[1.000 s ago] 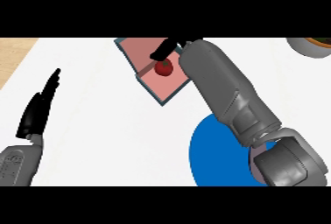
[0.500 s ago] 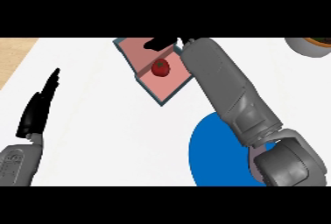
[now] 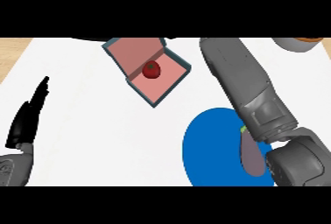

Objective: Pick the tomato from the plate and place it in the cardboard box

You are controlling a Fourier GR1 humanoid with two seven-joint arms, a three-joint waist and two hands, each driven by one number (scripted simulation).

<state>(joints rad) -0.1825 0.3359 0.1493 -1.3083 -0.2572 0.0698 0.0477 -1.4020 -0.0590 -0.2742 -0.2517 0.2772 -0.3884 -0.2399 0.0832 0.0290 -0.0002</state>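
Down at the near edge, the blue plate [image 3: 207, 148] sits on the white desk [image 3: 97, 140], partly under the right forearm [image 3: 249, 87], and there's a dull purple-grey thing with a green tip [image 3: 251, 153] lying on the plate beside the arm's elbow housing; what it is I can't say. Off to the plate's left, well apart from it, the left hand [image 3: 27, 118] rests with fingers straight and pressed together, pointing up the desk, holding nothing. Beyond the plate, up and to its left, the cardboard box [image 3: 169, 89] lies open, lid flap folded back, and there's the tomato [image 3: 151, 70], red with a green stalk, sitting on the box's pink floor near the hinge line, nothing touching it. So by my reading the placing is done. The right hand runs out of sight past the top of the view above the plate, so whether its fingers are spread or curled I cannot tell. The risk from here: the forearm spans from plate to the top of the view, clear of the box's right wall, and pulling back low could clip that wall and skew the box, or sweep the purple thing off the plate
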